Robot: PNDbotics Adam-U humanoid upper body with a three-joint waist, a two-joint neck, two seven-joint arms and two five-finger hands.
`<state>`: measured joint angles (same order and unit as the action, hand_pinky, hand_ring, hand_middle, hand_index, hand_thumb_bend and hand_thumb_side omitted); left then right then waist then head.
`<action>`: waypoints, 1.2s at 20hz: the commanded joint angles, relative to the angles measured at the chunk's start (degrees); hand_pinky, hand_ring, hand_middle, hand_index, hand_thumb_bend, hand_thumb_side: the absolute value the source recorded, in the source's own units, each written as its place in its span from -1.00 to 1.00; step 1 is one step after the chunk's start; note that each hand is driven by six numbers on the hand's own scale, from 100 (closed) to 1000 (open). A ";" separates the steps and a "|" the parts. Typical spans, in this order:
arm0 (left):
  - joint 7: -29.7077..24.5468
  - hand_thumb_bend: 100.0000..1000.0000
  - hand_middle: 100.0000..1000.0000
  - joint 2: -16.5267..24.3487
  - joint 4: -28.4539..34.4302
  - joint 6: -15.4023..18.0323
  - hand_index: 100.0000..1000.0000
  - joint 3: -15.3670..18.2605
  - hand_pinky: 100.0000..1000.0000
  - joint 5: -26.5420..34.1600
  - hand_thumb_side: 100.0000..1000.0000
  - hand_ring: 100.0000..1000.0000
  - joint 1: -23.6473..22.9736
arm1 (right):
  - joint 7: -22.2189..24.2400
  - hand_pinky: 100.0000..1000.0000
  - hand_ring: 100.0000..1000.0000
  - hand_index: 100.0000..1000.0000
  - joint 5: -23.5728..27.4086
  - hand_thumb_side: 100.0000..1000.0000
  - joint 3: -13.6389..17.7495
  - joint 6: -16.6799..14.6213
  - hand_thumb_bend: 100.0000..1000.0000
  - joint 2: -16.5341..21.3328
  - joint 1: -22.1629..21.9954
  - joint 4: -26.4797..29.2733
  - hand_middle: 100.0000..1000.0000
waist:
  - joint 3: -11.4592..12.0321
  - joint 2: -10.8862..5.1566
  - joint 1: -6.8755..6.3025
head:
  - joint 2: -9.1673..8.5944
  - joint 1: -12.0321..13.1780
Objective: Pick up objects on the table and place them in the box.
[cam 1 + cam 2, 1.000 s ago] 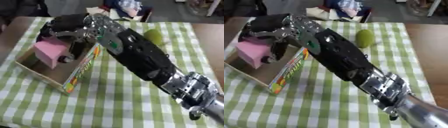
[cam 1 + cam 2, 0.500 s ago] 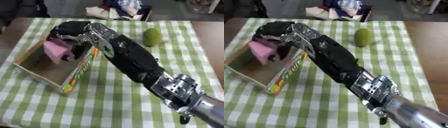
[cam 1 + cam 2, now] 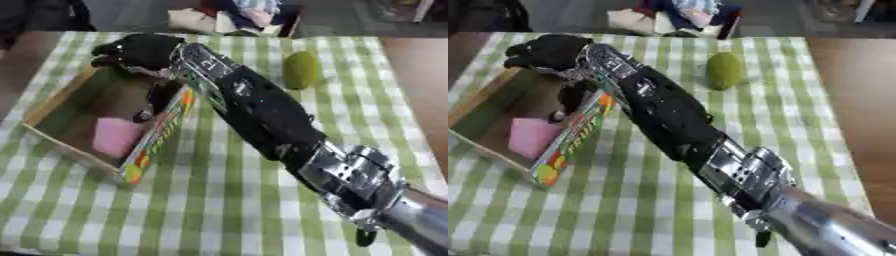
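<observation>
Right hand (image 3: 140, 50) above the box (image 3: 52, 102), fingers relaxed and apart, holding nothing. Pink block (image 3: 116, 136) lies on the box floor below the fingertips, apart from them. Green fruit (image 3: 301, 70) waits on the cloth (image 3: 219, 200), well to the right of the fingers. Advisable: lift the fingers straight up, clearing the box wall, before reaching for the fruit.

the right hand (image 3: 140, 50) hangs over the far end of the box (image 3: 61, 97). a block (image 3: 118, 136) lies inside the box, below the hand. a fruit (image 3: 301, 70) sits well off to its right on the tablecloth (image 3: 219, 200).
</observation>
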<state>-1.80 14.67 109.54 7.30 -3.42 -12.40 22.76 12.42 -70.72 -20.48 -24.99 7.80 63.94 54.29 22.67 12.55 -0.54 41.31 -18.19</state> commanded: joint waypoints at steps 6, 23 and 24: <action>0.10 0.05 0.44 0.76 0.48 0.21 0.58 0.51 0.09 0.14 0.16 0.33 0.27 | -3.07 0.87 0.90 1.00 1.43 -0.04 0.10 1.55 0.44 2.01 1.75 7.29 1.00 | -0.60 -0.98 -0.12 | 0.78 0.76; 1.09 0.04 0.42 2.16 -0.25 1.09 0.57 1.37 0.06 1.83 0.18 0.31 -1.89 | -2.92 0.64 0.75 1.00 18.43 -0.22 3.26 10.27 0.22 10.11 1.20 21.51 0.82 | -6.60 -1.47 0.58 | 1.19 3.97; 1.23 0.03 0.42 2.21 -0.36 1.04 0.57 1.49 0.06 1.75 0.18 0.31 -2.00 | -3.04 0.62 0.73 0.99 19.33 -0.23 3.84 10.96 0.21 10.63 0.82 21.31 0.81 | -6.97 -1.43 0.61 | 1.14 4.22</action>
<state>-0.78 15.55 108.73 8.23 -2.63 -10.64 20.42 9.54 -52.77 -17.81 -14.93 16.82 63.76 74.49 15.54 12.17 0.27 42.32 -14.33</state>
